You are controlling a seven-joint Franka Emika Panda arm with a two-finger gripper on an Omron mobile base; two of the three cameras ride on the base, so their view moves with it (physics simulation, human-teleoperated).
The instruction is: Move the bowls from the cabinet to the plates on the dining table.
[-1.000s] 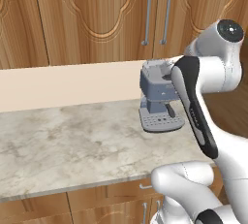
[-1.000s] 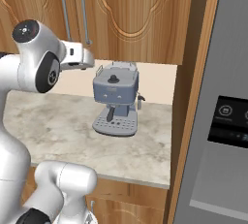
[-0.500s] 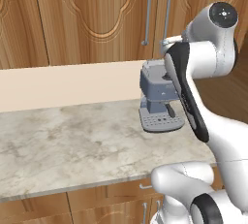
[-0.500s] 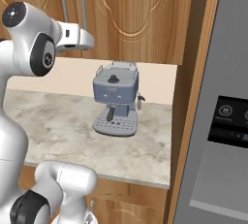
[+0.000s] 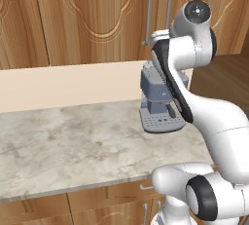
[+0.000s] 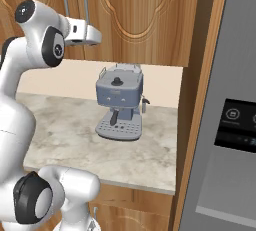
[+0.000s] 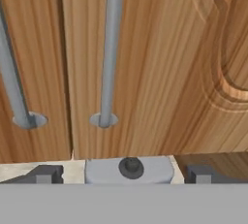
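Note:
The cabinet [image 5: 97, 19] is a brown wooden wall unit and its doors are closed, so the bowls are hidden. Two long silver bar handles [image 5: 148, 14] run side by side at the door seam. My gripper [image 6: 95, 37] is raised in front of the lower ends of these handles [image 6: 86, 2]. In the hand view the right handle [image 7: 110, 48] rises just above the gripper [image 7: 122, 174]. The fingertips [image 7: 46, 174] stand wide apart, open, with nothing between them. The plates and the dining table are out of view.
A grey coffee machine [image 6: 119, 107] stands on the marble counter [image 5: 73, 146] right below my hand. A tall wooden panel and a grey fridge [image 6: 225, 125] close off the right side. Low drawer fronts [image 5: 97, 202] run under the counter.
My arm has lifted the hand from just above the coffee machine up to the foot of the cabinet handles. The jaws stayed wide open.

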